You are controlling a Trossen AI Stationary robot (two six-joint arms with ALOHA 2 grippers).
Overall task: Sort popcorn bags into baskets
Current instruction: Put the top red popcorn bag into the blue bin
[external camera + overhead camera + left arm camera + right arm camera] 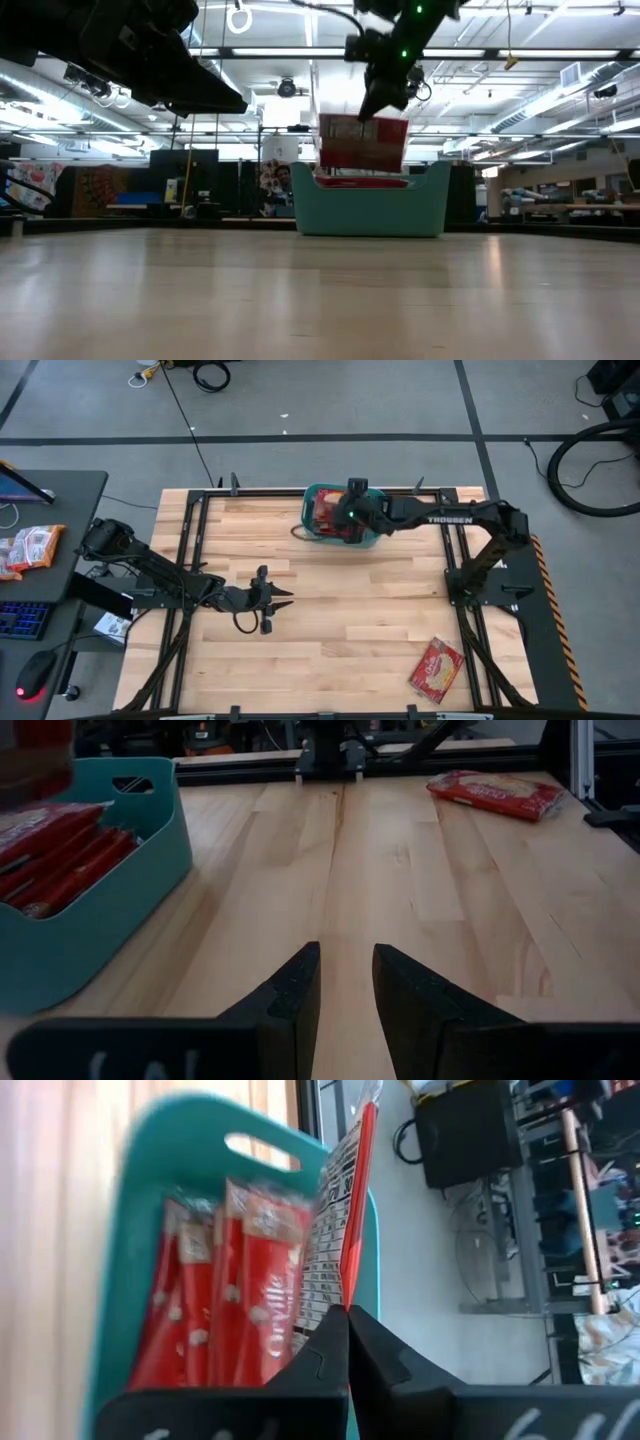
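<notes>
The teal tub (312,495) stands at the table's far edge; several red popcorn packets (230,1290) stand on edge inside it. My right gripper (378,105) hangs over the tub, shut on one more red packet (362,142). Another packet (437,668) lies flat near the table's near right corner, also seen as the lone packet (495,792) in the left wrist view. My left gripper (282,600) waits open and low over the table's middle, touching nothing. My right gripper pinches the packet's upper edge (352,1285) between its two fingers, coming from above and pointing down. The packet hangs upright below the fingers, lifted clear, with its lower edge (362,168) about level with the tub's rim (420,172).
Bare wood lies between the tub (110,910) and the lone packet. More packets (25,548) lie on a dark side desk left of the table, beside a keyboard and mouse. Metal frame rails run along the table's edges.
</notes>
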